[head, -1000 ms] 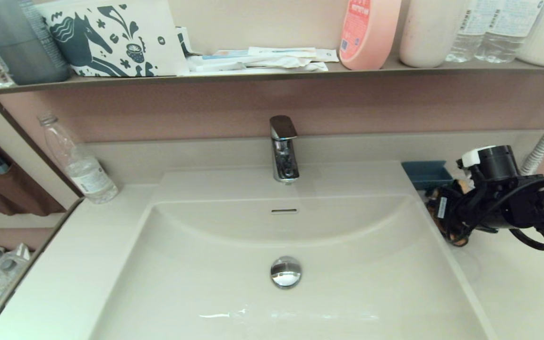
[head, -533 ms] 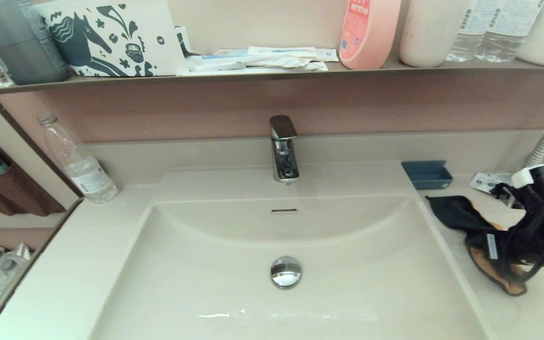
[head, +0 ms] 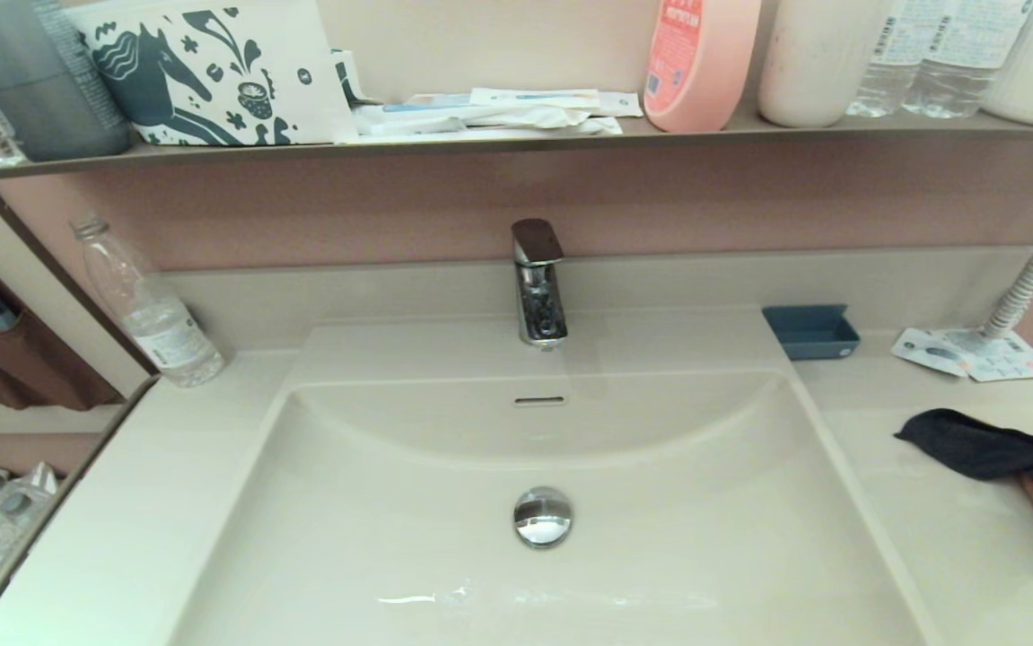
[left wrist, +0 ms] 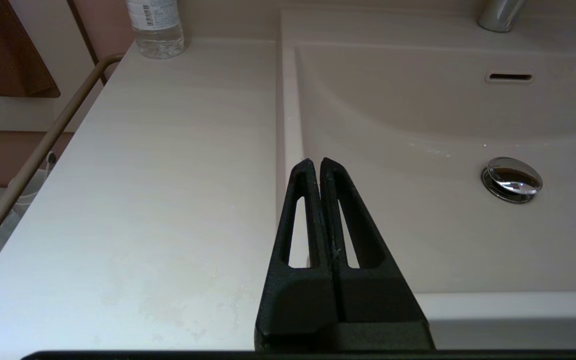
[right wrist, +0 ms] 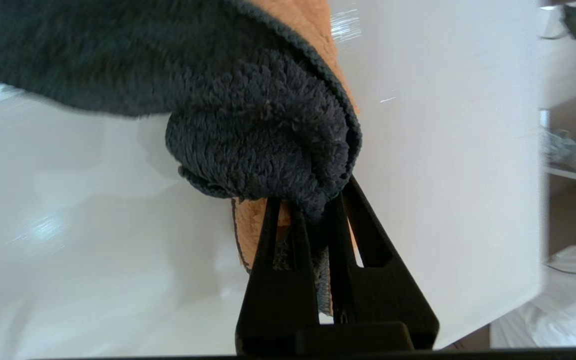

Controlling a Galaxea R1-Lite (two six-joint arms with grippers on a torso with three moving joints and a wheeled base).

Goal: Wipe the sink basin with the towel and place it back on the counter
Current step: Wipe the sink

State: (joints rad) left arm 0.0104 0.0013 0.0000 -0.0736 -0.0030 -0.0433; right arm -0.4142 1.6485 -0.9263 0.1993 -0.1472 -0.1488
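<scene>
The cream sink basin point(head: 444, 467) with its chrome drain plug point(head: 543, 517) fills the middle of the head view, with nothing in it. The towel point(head: 983, 449), dark grey with an orange underside, stretches over the counter point(head: 938, 556) at the far right edge. Its dark free end rests on the surface. In the right wrist view my right gripper point(right wrist: 313, 205) is shut on a bunched fold of the towel point(right wrist: 247, 130), low over the counter point(right wrist: 443, 150). That arm is almost out of the head view. My left gripper point(left wrist: 316, 162) is shut on nothing, parked above the sink's front left rim.
A chrome faucet point(head: 538, 287) stands behind the basin. On the right counter are a small blue tray point(head: 810, 332), a white paper packet point(head: 974, 354) and a ribbed hose point(head: 1032, 278). A water bottle point(head: 153, 309) stands at the back left. A dark shelf point(head: 480, 144) overhead carries bottles.
My right gripper has carried the towel rightward and toward the front along the counter, and the arm has slid out of the head view. The left arm stayed still.
</scene>
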